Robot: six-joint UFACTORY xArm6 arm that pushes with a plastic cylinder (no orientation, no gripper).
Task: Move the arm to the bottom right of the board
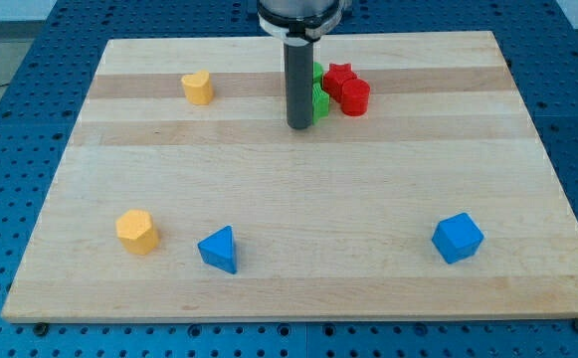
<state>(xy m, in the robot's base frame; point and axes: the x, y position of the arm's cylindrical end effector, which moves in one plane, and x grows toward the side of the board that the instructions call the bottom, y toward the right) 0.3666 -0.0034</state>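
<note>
Wooden bench [298, 199], smooth and slippery: your tool, a jawless rigid rod gripping nothing, has my tip [299, 126] touching the green block [319, 99] at top; bottom-right target lies beyond the blue cube [458, 238].

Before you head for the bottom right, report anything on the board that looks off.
Nothing is damaged or spilled. The only oddity is crowding near the view's top: my tip stands right against a green block, which is mostly hidden behind the rod and bunched with two red blocks. The yellow and blue blocks sit apart.
</note>
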